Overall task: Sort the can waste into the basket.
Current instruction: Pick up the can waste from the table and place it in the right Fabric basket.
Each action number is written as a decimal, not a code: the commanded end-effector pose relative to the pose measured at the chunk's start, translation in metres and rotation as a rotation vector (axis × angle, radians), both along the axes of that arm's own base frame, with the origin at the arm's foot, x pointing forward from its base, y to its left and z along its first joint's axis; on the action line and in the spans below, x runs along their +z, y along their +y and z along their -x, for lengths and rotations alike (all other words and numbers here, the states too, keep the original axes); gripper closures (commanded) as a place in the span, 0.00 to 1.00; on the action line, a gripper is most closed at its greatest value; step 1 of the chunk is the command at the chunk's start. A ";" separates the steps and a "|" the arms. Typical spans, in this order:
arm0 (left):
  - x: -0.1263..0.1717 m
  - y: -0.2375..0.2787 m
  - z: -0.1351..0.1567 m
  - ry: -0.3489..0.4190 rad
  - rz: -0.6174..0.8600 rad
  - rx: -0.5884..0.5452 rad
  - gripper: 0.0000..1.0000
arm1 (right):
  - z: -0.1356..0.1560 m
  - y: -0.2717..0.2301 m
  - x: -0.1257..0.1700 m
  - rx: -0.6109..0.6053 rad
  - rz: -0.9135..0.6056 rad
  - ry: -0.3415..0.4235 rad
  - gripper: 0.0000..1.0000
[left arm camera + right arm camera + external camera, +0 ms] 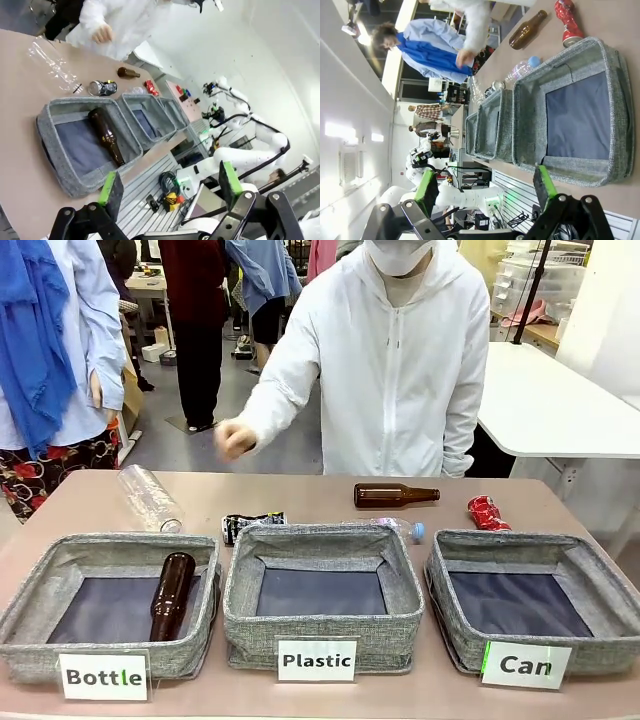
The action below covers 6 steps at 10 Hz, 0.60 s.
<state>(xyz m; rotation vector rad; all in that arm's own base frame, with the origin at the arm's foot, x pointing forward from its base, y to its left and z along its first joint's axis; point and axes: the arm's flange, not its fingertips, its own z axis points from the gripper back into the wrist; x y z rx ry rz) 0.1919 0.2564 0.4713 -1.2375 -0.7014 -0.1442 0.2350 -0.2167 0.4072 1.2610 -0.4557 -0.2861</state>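
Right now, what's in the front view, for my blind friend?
Three grey baskets sit on a table: the Bottle basket holding a brown bottle, the Plastic basket and the Can basket. Behind them lie a clear bottle, a dark can, a second brown bottle and a red can; a person in white stands opposite.

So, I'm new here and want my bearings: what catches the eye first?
Three grey baskets line the near edge, left to right: Bottle basket, Plastic basket, Can basket. A brown bottle lies in the Bottle basket. The red can lies on the table behind the Can basket, the dark can behind the Plastic basket's left corner.
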 end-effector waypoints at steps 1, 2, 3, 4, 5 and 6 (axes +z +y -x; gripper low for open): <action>0.033 -0.016 -0.052 0.036 -0.113 -0.097 0.00 | -0.002 -0.002 0.001 -0.003 -0.006 -0.039 0.00; 0.049 -0.038 -0.097 0.122 -0.220 -0.152 0.00 | -0.002 -0.002 0.001 -0.003 -0.006 -0.039 0.00; 0.063 -0.068 -0.137 0.151 -0.315 -0.230 0.00 | -0.002 -0.002 0.001 -0.003 -0.006 -0.039 0.00; 0.075 -0.104 -0.175 0.171 -0.416 -0.301 0.00 | -0.002 -0.002 0.001 -0.003 -0.006 -0.039 0.00; 0.085 -0.140 -0.208 0.182 -0.495 -0.362 0.00 | -0.002 -0.002 0.001 -0.003 -0.006 -0.039 0.00; 0.090 -0.176 -0.233 0.193 -0.569 -0.406 0.00 | -0.002 -0.002 0.001 -0.003 -0.006 -0.039 0.00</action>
